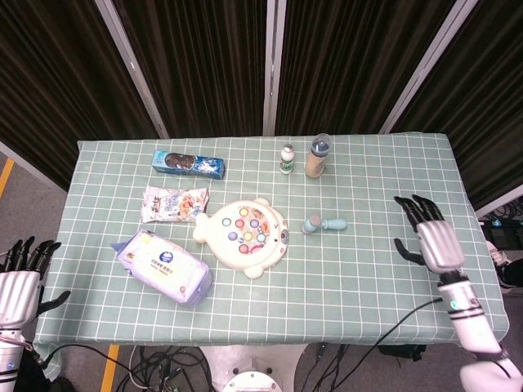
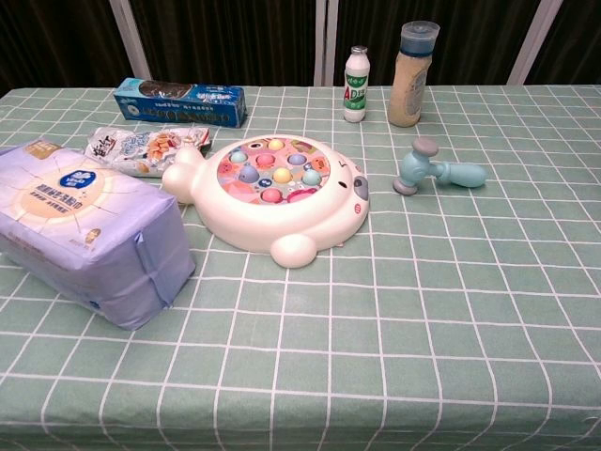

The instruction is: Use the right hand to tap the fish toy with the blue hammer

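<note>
The blue hammer (image 1: 322, 223) (image 2: 436, 172) lies on the checked cloth just right of the cream fish toy (image 1: 243, 235) (image 2: 271, 194), nothing touching it. In the head view my right hand (image 1: 429, 236) hovers near the table's right edge, fingers spread, holding nothing, well right of the hammer. My left hand (image 1: 20, 282) hangs off the table's left front corner with its fingers apart and nothing in it. The chest view shows neither hand.
A purple tissue pack (image 1: 163, 267) lies front left, a snack bag (image 1: 174, 203) and a blue box (image 1: 188, 164) behind it. A small white bottle (image 1: 287, 158) and a tan shaker bottle (image 1: 317, 156) stand at the back, behind the hammer.
</note>
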You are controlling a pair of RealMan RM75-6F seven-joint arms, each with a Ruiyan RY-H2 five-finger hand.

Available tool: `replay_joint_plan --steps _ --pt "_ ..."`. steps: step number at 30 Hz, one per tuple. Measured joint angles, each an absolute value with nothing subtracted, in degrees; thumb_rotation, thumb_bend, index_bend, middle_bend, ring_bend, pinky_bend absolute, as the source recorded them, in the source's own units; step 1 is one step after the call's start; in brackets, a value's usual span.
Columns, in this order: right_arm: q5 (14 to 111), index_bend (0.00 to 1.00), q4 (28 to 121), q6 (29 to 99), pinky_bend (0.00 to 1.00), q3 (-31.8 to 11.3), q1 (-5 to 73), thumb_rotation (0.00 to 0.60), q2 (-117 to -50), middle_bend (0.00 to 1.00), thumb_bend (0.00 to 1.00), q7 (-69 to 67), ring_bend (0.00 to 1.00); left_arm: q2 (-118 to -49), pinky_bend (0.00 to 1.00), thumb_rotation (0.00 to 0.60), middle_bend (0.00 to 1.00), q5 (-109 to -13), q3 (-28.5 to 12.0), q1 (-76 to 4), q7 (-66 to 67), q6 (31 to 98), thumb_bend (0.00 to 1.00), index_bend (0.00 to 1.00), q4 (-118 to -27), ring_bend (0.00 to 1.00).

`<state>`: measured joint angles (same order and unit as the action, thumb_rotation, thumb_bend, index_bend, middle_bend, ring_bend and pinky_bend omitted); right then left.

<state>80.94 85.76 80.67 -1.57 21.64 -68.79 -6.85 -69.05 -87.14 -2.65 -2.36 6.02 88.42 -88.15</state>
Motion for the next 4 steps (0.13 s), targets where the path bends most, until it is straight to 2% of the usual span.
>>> replay_joint_plan --steps 4 --pt "84.92 0.08 89.18 88.46 0.08 1.67 13.78 0.6 -65.46 0.14 0.31 -7.66 0.04 -68.95 0.0 0.6 0.14 -87.47 -2.5 -2.64 6.61 88.16 0.0 0.15 -88.83 0.0"
